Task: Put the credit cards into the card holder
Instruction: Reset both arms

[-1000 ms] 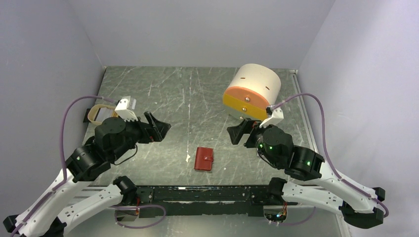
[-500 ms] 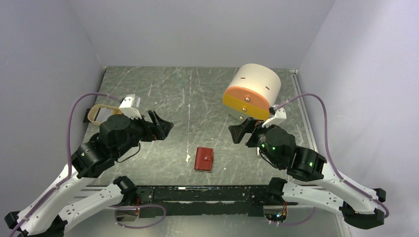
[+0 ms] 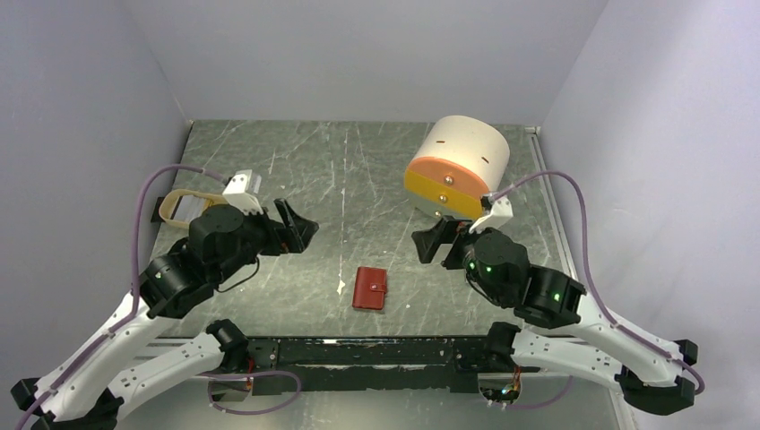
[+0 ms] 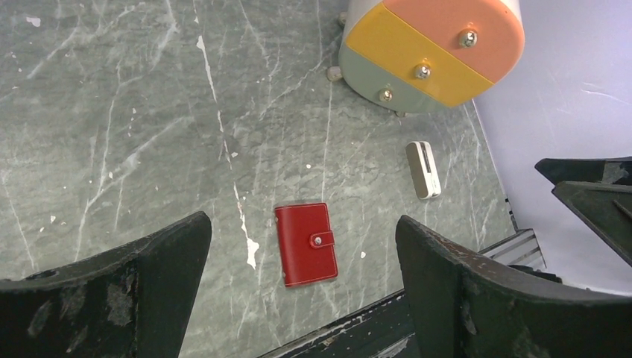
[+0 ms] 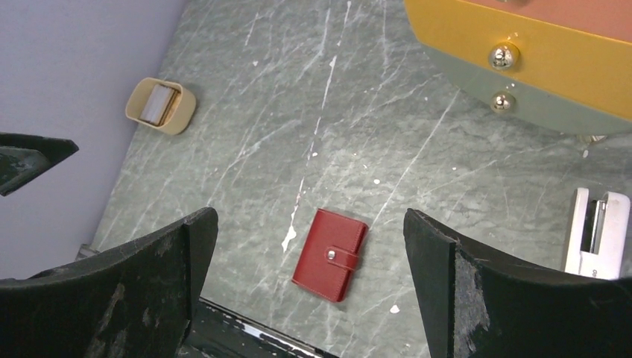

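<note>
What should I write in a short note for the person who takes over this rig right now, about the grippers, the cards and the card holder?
Left gripper: open, empty, above the table.
Right gripper: open, empty, above the table.
Card holder: lies closed, tab snapped, on the table between the arms, near the front edge.
Credit cards: probably the pale flat item in the beige tray at the left; too small to be sure.
Done: nothing yet.
Left: open the holder, fetch the cards, slide them in.
</note>
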`<state>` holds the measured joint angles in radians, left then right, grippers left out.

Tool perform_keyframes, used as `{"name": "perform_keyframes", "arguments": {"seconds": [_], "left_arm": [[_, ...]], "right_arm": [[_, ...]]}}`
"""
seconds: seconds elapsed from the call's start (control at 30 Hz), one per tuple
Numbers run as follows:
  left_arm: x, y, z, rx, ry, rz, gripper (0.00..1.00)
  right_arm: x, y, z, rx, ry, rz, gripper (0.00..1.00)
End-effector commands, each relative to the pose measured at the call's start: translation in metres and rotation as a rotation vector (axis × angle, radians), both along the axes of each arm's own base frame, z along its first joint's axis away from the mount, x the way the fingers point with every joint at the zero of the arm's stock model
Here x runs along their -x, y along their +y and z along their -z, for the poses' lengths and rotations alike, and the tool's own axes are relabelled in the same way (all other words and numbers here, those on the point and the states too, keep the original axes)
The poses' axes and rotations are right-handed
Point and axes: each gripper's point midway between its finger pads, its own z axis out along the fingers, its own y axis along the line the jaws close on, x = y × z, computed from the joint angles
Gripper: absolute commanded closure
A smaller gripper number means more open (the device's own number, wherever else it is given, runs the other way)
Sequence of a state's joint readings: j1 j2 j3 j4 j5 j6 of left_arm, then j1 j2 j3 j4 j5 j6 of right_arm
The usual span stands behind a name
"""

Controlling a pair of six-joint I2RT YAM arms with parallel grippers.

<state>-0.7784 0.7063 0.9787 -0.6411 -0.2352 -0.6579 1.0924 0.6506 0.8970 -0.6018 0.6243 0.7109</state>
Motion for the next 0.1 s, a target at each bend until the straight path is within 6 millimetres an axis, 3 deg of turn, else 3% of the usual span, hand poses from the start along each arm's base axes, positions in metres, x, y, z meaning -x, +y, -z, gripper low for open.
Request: {"name": "perform_keyframes", "arguments": {"seconds": [0.0,0.07], "left_arm": [[-0.0023,-0.0050,-0.0012,0.005,-0.015,0.013,0.02],[-0.0027,-0.0048,0.0013,0.007,-0.012,0.009,0.02]], "right_arm": [[-0.0025,-0.0012,-0.0013,0.006,0.001,0.017,0.01],[-0.0021,0.0007,-0.0041,0.000,-0.009,0.004,0.01]]}}
